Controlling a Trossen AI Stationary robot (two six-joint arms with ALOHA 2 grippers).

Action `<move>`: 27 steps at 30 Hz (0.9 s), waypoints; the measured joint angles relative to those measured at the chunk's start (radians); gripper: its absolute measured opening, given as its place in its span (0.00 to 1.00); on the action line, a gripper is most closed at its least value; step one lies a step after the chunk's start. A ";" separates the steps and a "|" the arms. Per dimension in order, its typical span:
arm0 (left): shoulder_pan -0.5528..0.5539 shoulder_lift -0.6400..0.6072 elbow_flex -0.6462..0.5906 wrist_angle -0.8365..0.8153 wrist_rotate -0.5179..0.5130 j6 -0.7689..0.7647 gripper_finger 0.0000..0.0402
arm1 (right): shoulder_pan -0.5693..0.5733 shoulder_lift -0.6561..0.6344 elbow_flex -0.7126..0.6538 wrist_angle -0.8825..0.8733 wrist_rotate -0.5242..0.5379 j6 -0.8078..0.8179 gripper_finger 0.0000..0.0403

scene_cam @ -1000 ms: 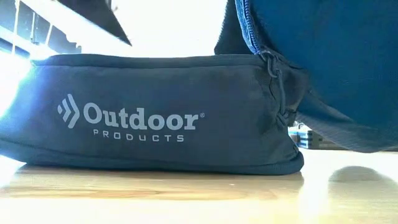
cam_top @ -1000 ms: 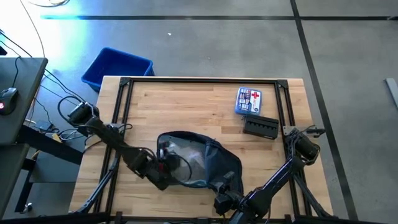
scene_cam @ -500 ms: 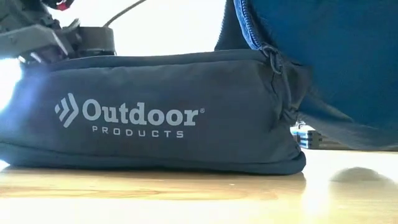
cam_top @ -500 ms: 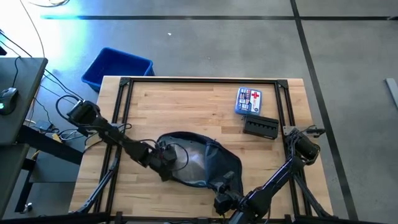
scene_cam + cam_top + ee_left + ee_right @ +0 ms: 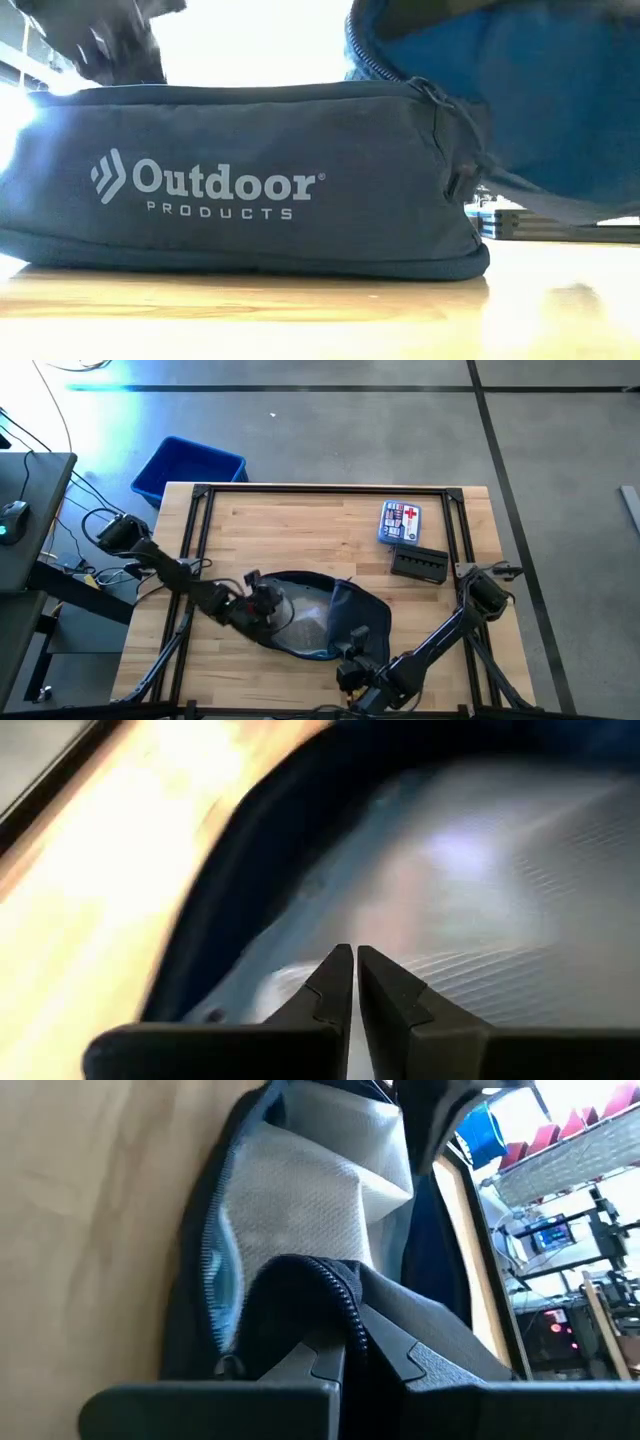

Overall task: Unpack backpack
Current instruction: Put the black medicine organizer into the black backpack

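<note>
The dark navy backpack lies on its side in the middle of the table, its logo side toward the near edge. Its mouth gapes upward, and its pale lining shows inside. My left gripper, shut, points slanting down into the mouth from the table's left, just over the lining. My right gripper is at the bag's near right and is shut on the raised zipper flap. My left gripper has its shut tips close over the bag's pale lining; I cannot tell whether they touch it. My right gripper pinches the flap's zippered edge between its two fingers, coming from the table's near right. The fabric folds over the fingertips. The flap stands lifted, while the rest of the bag rests on the table.
At the far right of the table lie a white and blue first-aid box and a flat black case. A blue bin stands on the floor beyond the far left corner. A black frame rims the table.
My left gripper has gone toward the table's far side, still over the bag's left part, staying shut. My right gripper has shifted a little toward the left and far with the flap, which now is more folded over.
</note>
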 joint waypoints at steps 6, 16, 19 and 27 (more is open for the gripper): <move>0.032 0.009 -0.084 0.009 0.216 -0.125 0.00 | -0.071 0.000 0.000 -0.064 -0.031 -0.025 0.00; -0.059 0.009 -0.062 0.046 0.263 -0.215 0.00 | -0.369 0.000 -0.001 -0.102 -0.078 -0.346 0.00; -0.071 0.010 -0.061 0.095 0.238 -0.197 0.00 | -0.487 0.000 -0.001 -0.037 -0.134 -0.467 0.00; -0.069 0.010 -0.061 0.094 0.145 -0.178 0.00 | -0.654 0.002 0.112 -0.037 -0.240 -0.420 0.05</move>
